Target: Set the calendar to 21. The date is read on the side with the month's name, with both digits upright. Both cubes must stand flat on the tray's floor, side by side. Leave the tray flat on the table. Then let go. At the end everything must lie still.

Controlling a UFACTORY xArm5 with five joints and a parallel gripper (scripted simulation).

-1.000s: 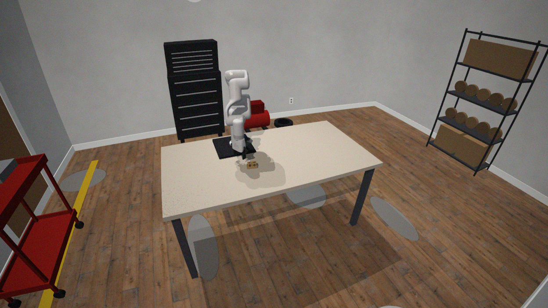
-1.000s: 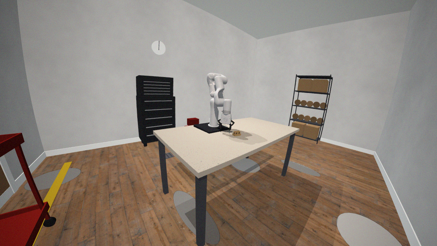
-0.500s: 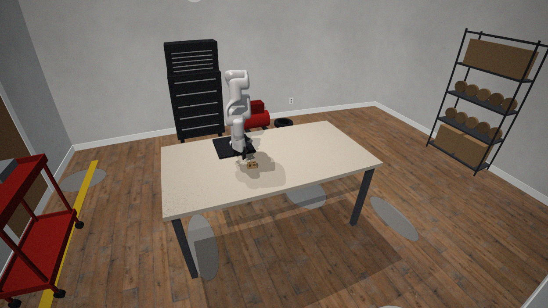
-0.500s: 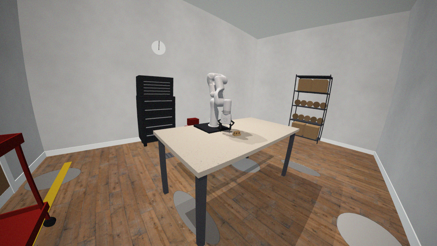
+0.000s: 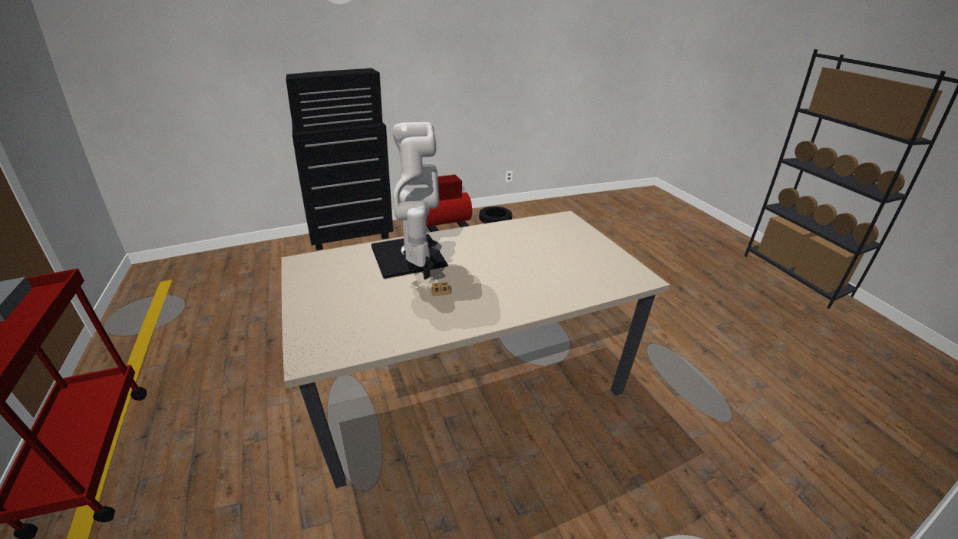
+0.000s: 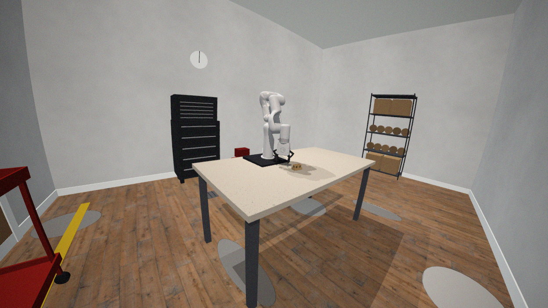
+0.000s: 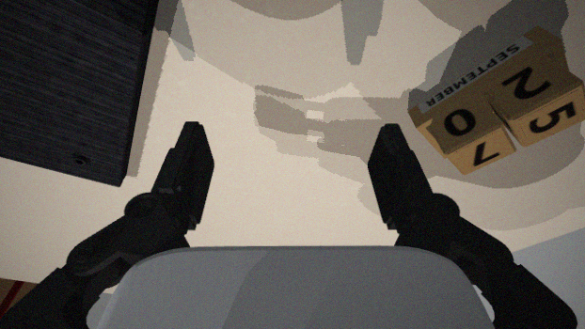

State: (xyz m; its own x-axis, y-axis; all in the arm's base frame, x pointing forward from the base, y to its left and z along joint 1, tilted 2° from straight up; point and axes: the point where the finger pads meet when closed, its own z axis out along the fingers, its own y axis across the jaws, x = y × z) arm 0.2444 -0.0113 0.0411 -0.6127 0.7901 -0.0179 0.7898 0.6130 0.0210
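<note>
In the upper right of the wrist view, a small wooden calendar (image 5: 441, 292) (image 6: 296, 168) (image 7: 483, 100) on the pale table (image 5: 536, 261) (image 6: 237, 184) (image 7: 282, 188) has a label (image 7: 475, 72) reading "SEPTEMBER", upside down there; beside it, one cube (image 7: 460, 124) shows 0 and 7, the other (image 7: 527, 89) 2 and 5. The black gripper (image 5: 426, 272) (image 6: 283, 161) (image 7: 292, 143) is wide open and holds nothing, the calendar outside its right-hand finger in that view. Pale tabletop separates the calendar from the black base plate's edge (image 5: 391, 269) (image 6: 262, 163) (image 7: 123, 179), upper left, and extends widely to the right in the top view.

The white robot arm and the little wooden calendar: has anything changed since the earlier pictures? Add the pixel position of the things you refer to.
Nothing visibly changed. The white robot arm (image 5: 413, 145) (image 6: 274, 102), its open black hand (image 5: 426, 273) (image 6: 283, 160) (image 7: 292, 143) and the small wooden calendar (image 5: 441, 289) (image 6: 297, 168) (image 7: 498, 100) look just as they did; nothing was taken hold of or let go.
</note>
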